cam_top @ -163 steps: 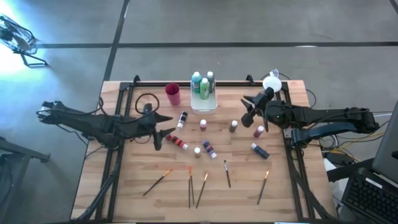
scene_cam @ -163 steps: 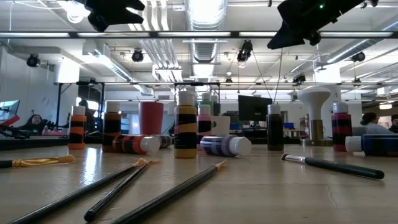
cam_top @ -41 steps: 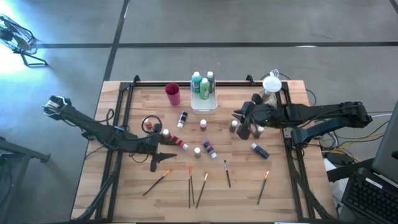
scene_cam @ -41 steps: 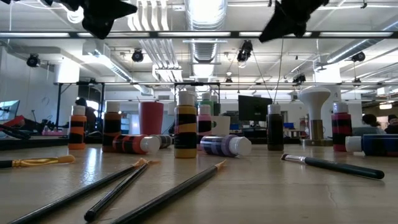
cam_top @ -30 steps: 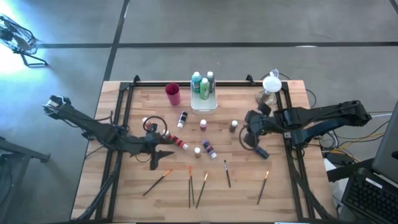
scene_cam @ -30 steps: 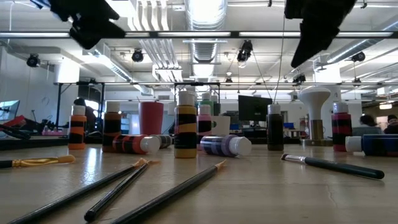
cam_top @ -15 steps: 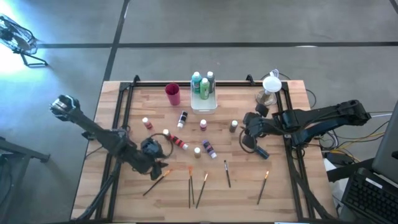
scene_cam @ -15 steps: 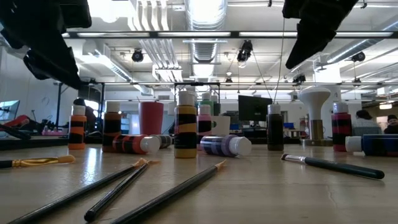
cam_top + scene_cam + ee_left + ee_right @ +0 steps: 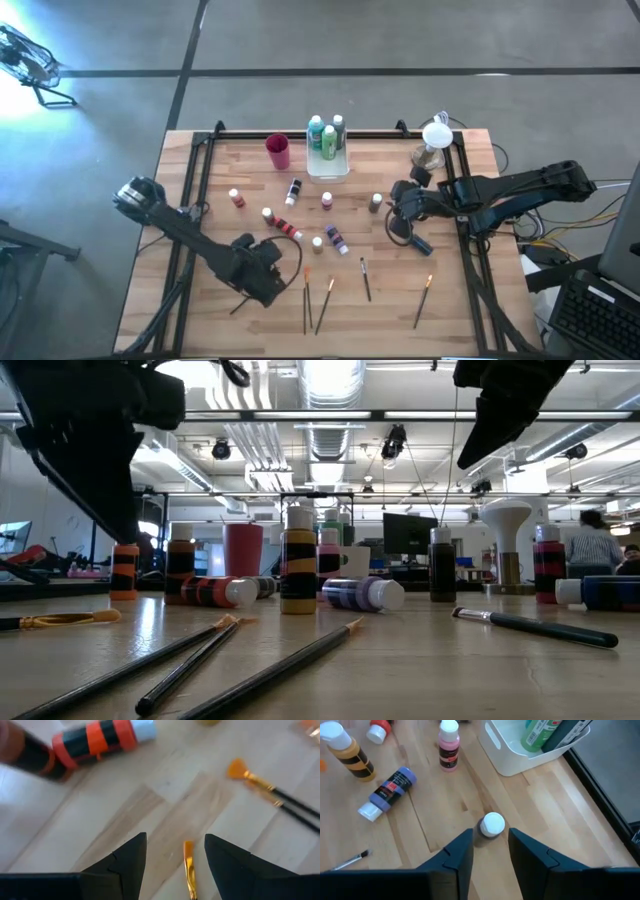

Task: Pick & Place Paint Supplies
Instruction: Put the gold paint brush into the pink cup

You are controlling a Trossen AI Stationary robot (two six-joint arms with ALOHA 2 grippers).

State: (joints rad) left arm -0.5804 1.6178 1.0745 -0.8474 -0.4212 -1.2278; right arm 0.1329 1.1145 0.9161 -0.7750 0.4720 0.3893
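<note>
Small paint bottles stand or lie mid-table, and several thin brushes (image 9: 325, 300) lie flat near the near edge. My left gripper (image 9: 268, 275) is open and low over the leftmost brush (image 9: 237, 305). In the left wrist view its fingers (image 9: 175, 837) stand either side of that brush's orange bristle end (image 9: 188, 870). My right gripper (image 9: 398, 215) is open beside an upright dark bottle (image 9: 375, 203). In the right wrist view that white-capped bottle (image 9: 491, 826) stands just ahead of the gap between the fingers (image 9: 490, 834).
A white tray (image 9: 328, 168) holding green bottles and a magenta cup (image 9: 278, 152) sit at the far edge. A red bottle (image 9: 95, 740) lies near my left gripper, and a blue bottle (image 9: 418, 243) lies by my right. A white mushroom-shaped object (image 9: 436, 135) stands at the far right corner.
My left gripper has swung from beside the red bottles toward the near edge and slightly right, and has come down over the leftmost brush. My right gripper has stayed by the dark bottle. No bottle or brush has moved.
</note>
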